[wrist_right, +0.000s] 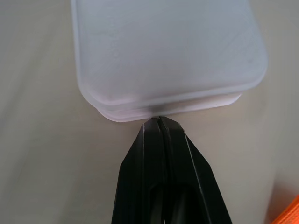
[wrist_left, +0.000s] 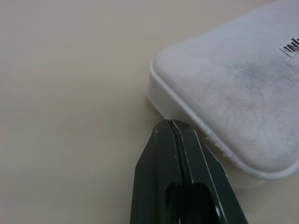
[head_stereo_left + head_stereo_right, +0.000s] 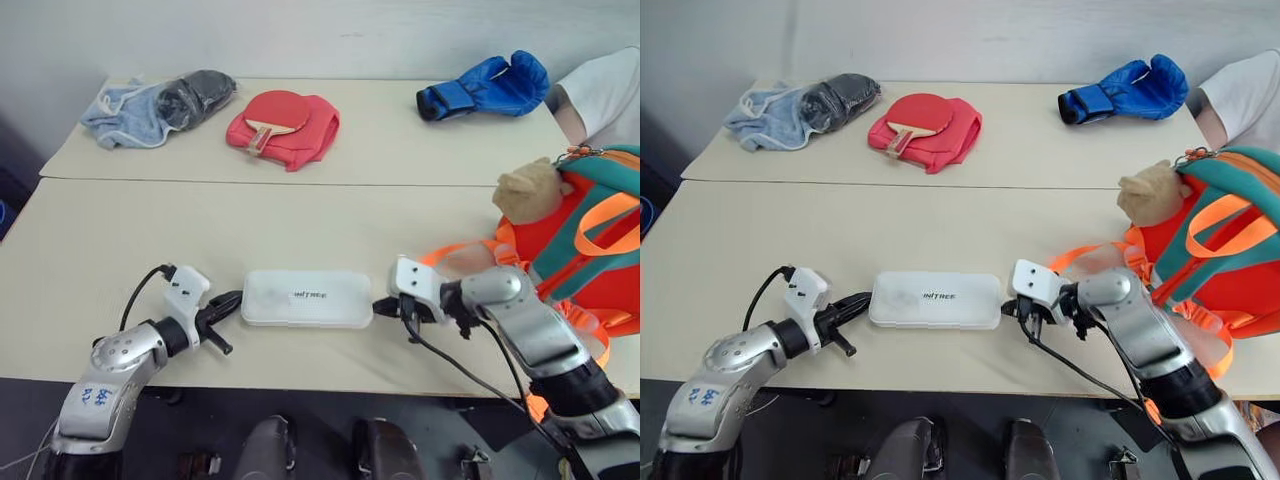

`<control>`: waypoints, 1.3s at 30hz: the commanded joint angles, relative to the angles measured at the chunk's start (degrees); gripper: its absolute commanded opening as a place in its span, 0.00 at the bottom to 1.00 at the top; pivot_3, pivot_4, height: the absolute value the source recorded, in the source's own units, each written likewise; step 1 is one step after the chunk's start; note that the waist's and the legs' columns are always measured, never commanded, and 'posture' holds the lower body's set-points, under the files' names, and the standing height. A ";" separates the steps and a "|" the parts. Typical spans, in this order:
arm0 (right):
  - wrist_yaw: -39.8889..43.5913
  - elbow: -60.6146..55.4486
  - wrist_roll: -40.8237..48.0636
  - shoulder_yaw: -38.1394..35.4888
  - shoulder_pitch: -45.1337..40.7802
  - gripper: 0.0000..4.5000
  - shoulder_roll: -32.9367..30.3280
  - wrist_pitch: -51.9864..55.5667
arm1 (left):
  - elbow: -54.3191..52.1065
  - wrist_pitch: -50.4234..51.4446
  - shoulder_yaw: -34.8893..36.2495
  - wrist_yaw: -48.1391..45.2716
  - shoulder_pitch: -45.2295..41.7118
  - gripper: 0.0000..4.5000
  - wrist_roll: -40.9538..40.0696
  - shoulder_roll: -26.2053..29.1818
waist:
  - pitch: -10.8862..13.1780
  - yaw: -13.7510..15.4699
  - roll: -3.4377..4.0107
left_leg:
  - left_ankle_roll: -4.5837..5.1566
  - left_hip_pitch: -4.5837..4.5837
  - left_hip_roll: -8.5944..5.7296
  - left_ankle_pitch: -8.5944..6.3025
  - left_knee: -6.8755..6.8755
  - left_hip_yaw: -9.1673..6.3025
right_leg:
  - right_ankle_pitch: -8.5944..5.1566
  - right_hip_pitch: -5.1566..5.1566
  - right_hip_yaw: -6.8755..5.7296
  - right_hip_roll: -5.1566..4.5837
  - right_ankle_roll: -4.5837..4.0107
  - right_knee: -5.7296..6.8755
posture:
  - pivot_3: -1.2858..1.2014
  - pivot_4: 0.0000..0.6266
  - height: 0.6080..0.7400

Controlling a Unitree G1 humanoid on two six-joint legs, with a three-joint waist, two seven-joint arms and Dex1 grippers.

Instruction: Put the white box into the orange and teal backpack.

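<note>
The white box lies flat near the table's front edge, its small dark lettering facing up. My left gripper is shut, and its tip sits right at the box's left end, close beside a corner. At the opposite end my right gripper is shut too, its tip against the middle of the box's short side. Neither gripper holds anything. The orange and teal backpack stands at the right edge of the table behind my right arm. A tan plush charm hangs on it.
On the far table lie a red cloth with a paddle, a blue boxing glove and a pale blue cloth with a dark glove. A person's white sleeve shows at the far right. Bare tabletop lies ahead of the box.
</note>
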 commanded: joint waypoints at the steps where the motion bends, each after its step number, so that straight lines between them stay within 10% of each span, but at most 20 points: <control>1: -1.18 -2.10 1.11 -1.65 2.78 0.00 -2.11 1.49 | 1.08 -0.96 -1.08 -2.59 -1.06 0.00 -0.31 0.62 | 0.00 -0.02 -0.01 | 0.00 0.00 0.00 0.00 0.00 0.00 | 0.00 0.00 -0.01 0.00 0.00 0.00 | 0.52 0.24 1.00; 10: -2.90 -5.29 4.43 -8.79 10.33 0.00 -7.25 -2.26 | 7.18 23.44 10.54 -11.65 -3.98 0.47 -18.55 10.47 | 0.04 -0.06 -0.09 | 0.00 0.00 0.01 0.00 0.03 -0.02 | 0.00 0.01 -0.02 0.01 0.01 0.02 | 0.52 0.24 1.00; 19: -5.12 -4.50 3.07 -6.74 9.64 0.00 -6.36 -6.22 | 32.26 56.87 6.14 -11.24 -31.14 0.99 -24.58 13.36 | 0.09 0.20 -0.22 | -0.02 0.00 -0.10 0.06 0.05 -0.02 | 0.00 -0.05 -0.02 0.13 0.02 0.15 | 0.52 0.24 1.00; 28: -6.05 -1.17 0.69 -1.78 5.03 0.00 -4.17 -10.23 | 45.48 62.53 -8.55 -13.43 -42.96 0.99 -22.36 10.83 | 0.12 -0.28 -0.45 | -0.02 0.00 -0.09 0.11 0.29 0.11 | 0.01 -0.06 0.02 0.31 0.07 0.47 | 0.52 0.24 1.00; 39: -6.79 5.38 -1.81 1.87 0.14 0.00 1.50 -13.94 | 49.29 62.66 -8.95 -15.47 -46.80 0.99 -27.71 4.48 | 0.09 -0.16 -0.50 | 0.07 -0.05 -0.10 0.04 0.76 0.07 | 0.00 0.03 0.05 0.11 0.08 0.49 | 0.52 0.24 1.00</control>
